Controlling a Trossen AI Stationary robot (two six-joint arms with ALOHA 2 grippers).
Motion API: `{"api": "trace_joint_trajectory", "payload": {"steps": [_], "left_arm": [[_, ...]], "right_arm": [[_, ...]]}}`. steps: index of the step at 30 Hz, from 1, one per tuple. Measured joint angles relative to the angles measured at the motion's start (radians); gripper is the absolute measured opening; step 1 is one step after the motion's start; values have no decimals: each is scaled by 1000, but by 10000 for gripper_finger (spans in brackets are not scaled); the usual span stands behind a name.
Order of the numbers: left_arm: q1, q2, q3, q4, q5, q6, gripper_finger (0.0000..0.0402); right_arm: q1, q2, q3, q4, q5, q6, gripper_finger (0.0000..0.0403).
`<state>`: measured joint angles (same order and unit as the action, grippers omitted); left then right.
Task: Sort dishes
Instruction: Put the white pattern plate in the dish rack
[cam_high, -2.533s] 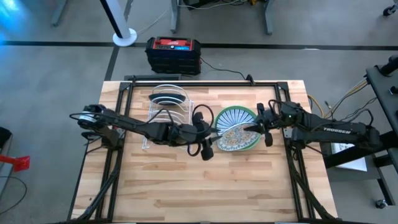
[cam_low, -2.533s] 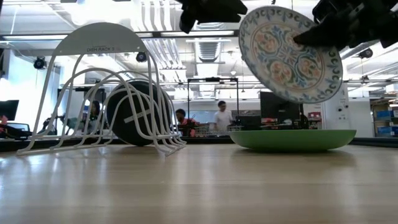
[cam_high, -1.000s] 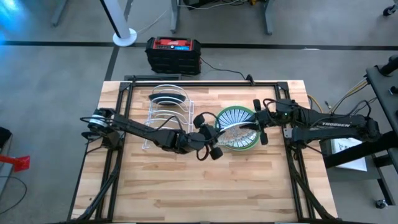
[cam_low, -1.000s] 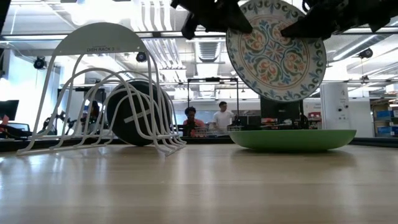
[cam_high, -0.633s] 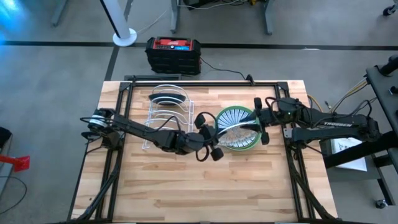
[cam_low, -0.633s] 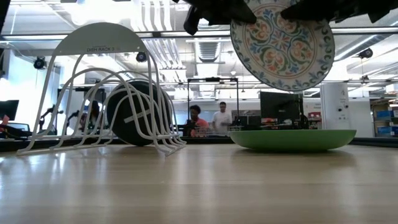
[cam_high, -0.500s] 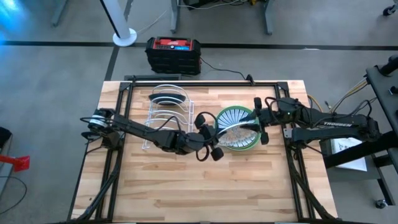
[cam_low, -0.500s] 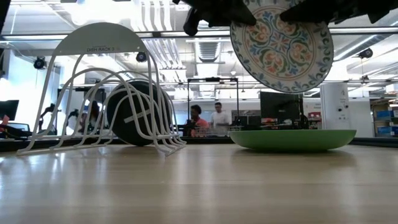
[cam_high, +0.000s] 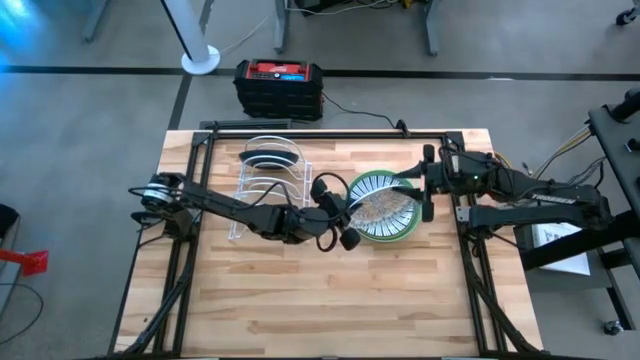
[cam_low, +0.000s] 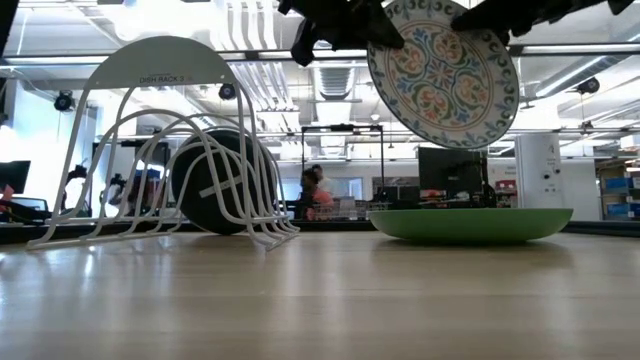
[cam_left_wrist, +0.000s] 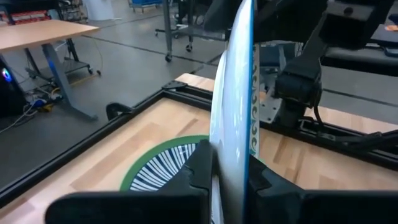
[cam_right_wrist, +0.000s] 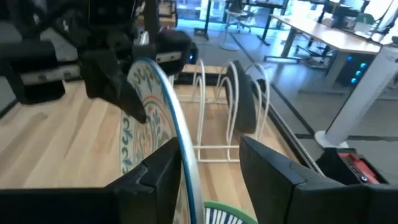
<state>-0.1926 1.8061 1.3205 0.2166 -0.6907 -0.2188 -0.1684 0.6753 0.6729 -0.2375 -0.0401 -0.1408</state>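
I count four plates. One, the patterned plate (cam_low: 442, 72), stands almost on edge in the air, pinched at its rim by the left pincer (cam_high: 345, 213), whose fingers (cam_left_wrist: 202, 169) press on both faces of the rim in the left wrist view. The right pincer (cam_high: 424, 187) sits at the plate's opposite rim with its fingers (cam_right_wrist: 163, 171) spread to either side of the edge and not pressed on it.

Directly below both pincers I see two plates stacked: the blue-lined white plate (cam_high: 372, 186) lying in the light green plate (cam_low: 470, 223), which rests flat on the table (cam_high: 330, 300). The fourth, the dark plate (cam_low: 222, 180), stands upright in a far slot of the one white wire rack (cam_low: 160, 140), beyond the left pincer's arm and well apart from the right pincer.

The table is pale butcher-block wood with a black frame along its edges. Behind it, on a grey floor, I see one black and red case (cam_high: 279, 86) and a white stand base (cam_high: 200, 60). In the low view the room beyond is an open workspace with ceiling lights, monitors and a person (cam_low: 318, 194) in the distance.
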Motion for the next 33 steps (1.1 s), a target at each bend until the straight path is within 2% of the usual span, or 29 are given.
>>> {"api": "trace_joint_trajectory", "payload": {"steps": [4,9,16,20,24,27,30,33], "left_arm": [[6,-13,-1,-15,-5,-2,12],[6,-37,-3,-59,-60,-11,11],[28,-127,-3,-51,-59,-3,11],[60,-192,1,-61,32,-37,11],[97,-251,6,-109,158,-150,11],[107,-286,6,-122,168,-185,11],[108,-323,6,-117,196,-200,11],[109,-367,6,-138,231,-219,11]], "right_arm": [[3,-18,33,-21,2,27,155],[26,-47,43,-35,-2,13,146],[125,-66,43,-22,-17,-48,135],[209,-66,42,4,-17,-128,128],[301,-58,42,40,2,-197,118],[353,-57,41,80,60,-166,110],[395,-64,41,76,70,-149,104],[435,-70,41,43,103,-193,104]]}}
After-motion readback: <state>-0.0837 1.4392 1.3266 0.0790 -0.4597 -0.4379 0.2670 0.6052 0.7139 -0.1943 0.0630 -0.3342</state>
